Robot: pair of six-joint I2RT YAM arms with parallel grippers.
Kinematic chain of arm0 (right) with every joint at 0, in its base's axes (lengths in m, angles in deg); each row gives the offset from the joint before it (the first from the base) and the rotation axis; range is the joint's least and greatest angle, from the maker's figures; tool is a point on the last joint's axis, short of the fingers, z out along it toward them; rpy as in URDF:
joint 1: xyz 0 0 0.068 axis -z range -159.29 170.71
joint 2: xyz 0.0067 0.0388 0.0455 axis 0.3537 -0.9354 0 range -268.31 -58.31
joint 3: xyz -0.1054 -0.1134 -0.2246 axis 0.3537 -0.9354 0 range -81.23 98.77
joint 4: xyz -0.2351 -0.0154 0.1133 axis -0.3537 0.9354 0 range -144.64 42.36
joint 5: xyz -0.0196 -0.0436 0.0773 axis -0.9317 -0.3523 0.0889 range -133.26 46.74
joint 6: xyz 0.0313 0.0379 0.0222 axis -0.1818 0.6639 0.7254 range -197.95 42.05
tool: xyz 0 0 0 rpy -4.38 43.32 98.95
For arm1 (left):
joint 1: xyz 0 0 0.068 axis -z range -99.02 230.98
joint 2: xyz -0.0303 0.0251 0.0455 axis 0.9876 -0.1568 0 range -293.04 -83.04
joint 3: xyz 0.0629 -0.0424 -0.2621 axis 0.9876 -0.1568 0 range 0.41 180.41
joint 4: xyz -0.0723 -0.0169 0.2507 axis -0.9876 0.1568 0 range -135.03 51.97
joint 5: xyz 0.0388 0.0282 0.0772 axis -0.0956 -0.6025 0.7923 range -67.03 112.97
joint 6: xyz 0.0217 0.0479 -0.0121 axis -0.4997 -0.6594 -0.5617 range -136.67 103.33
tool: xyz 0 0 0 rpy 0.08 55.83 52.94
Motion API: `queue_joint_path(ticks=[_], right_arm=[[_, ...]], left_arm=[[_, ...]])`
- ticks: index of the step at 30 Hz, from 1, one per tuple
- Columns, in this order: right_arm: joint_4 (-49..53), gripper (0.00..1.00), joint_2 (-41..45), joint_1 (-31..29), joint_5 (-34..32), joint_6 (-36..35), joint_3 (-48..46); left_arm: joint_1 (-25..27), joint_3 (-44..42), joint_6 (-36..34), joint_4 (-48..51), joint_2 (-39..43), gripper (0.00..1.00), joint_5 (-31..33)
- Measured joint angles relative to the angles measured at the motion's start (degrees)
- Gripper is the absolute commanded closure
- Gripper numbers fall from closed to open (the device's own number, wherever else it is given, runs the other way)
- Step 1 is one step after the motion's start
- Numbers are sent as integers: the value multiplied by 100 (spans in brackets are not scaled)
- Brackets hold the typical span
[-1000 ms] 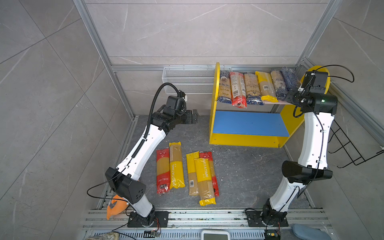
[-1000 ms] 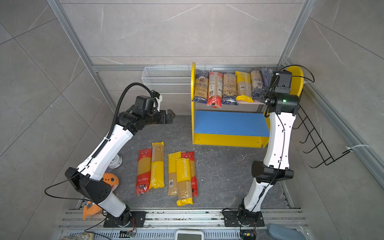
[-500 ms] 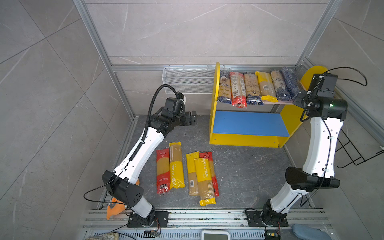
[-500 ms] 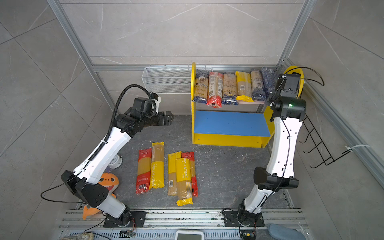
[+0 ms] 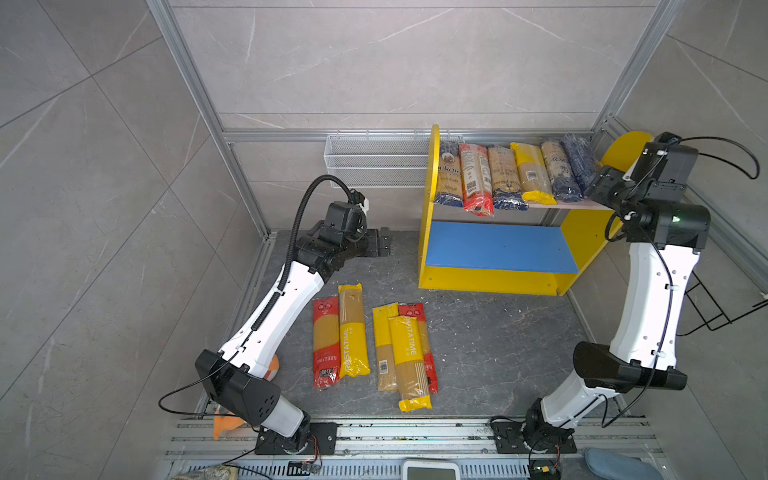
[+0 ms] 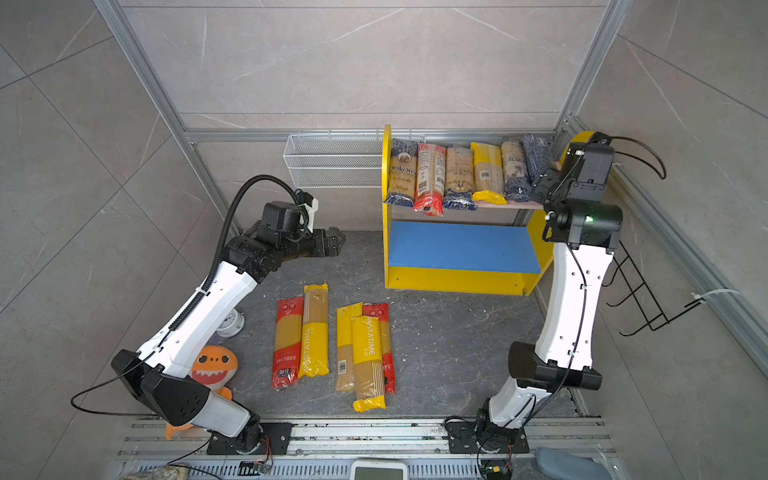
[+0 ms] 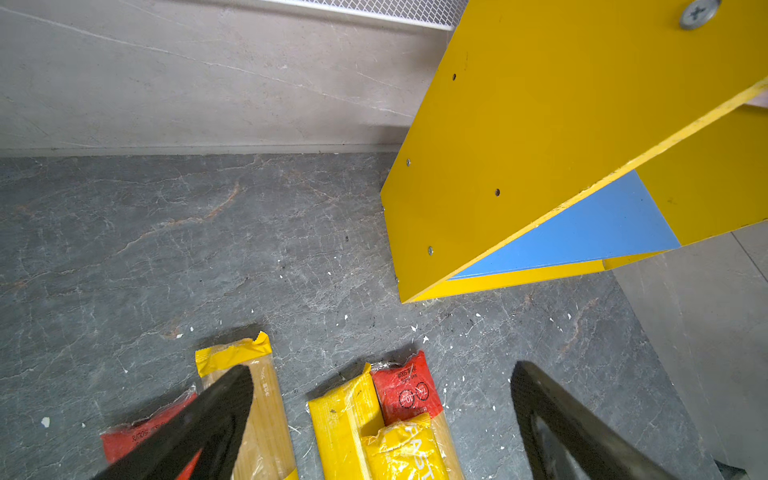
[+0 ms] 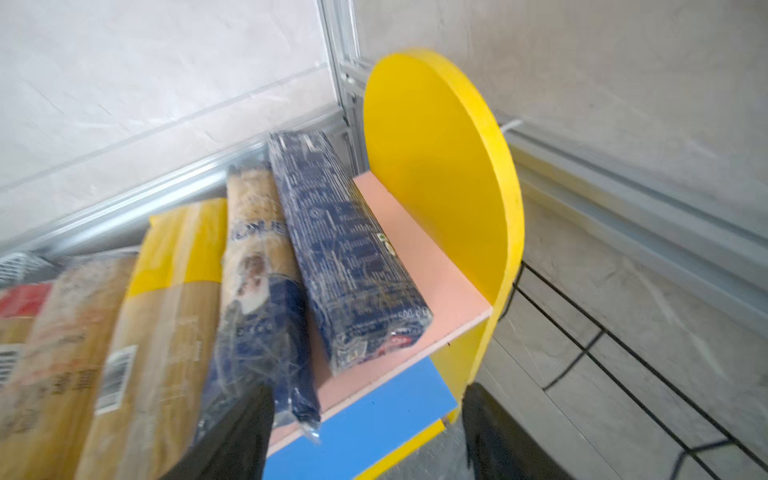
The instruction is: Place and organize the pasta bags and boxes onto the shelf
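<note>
Six packs (image 5: 515,176) lay side by side on the pink upper board (image 8: 419,249) of the shelf (image 5: 428,216), in the upper right of both top views. The dark blue box (image 8: 345,249) was last in the row, nearest the rounded yellow side panel (image 8: 436,166), with a strip of bare board between them. By that count a little over half the job looked done.

Five packs (image 5: 374,349) were left on the grey surface (image 5: 498,332) at lower centre. A pair lay on the left, then three bunched together, one of them resting across the other two. The blue lower board (image 5: 498,247) carried nothing and seemed the likely place for them.

The right pincer (image 8: 368,388) stood spread and empty just in front of the box's near end, touching nothing as far as the blurred wrist view showed. The left pincer (image 7: 382,370) was spread too and held nothing. It was raised over the surface to the left of the shelf, past the far ends of the loose packs.
</note>
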Motion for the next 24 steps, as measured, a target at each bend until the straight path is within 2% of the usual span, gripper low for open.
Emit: queue_joint_path(ticks=[6, 9, 13, 18, 21, 24], right_arm=[[-374, 20, 258, -48, 951, 26, -11], [-457, 20, 391, -317, 1213, 17, -188], [-459, 21, 463, -776, 1182, -48, -444], [-621, 22, 286, -789, 719, -42, -483], [-859, 22, -87, -785, 553, -35, -291], [-1003, 22, -767, -785, 503, 24, 334]], left_arm=[[0, -433, 57, -262, 229, 0, 96], [0, -612, 70, -295, 317, 0, 131], [0, -656, 70, -295, 339, 0, 133], [0, -555, 70, -282, 339, 0, 125], [0, -437, 70, -284, 339, 0, 125], [0, -356, 70, -280, 339, 0, 129]])
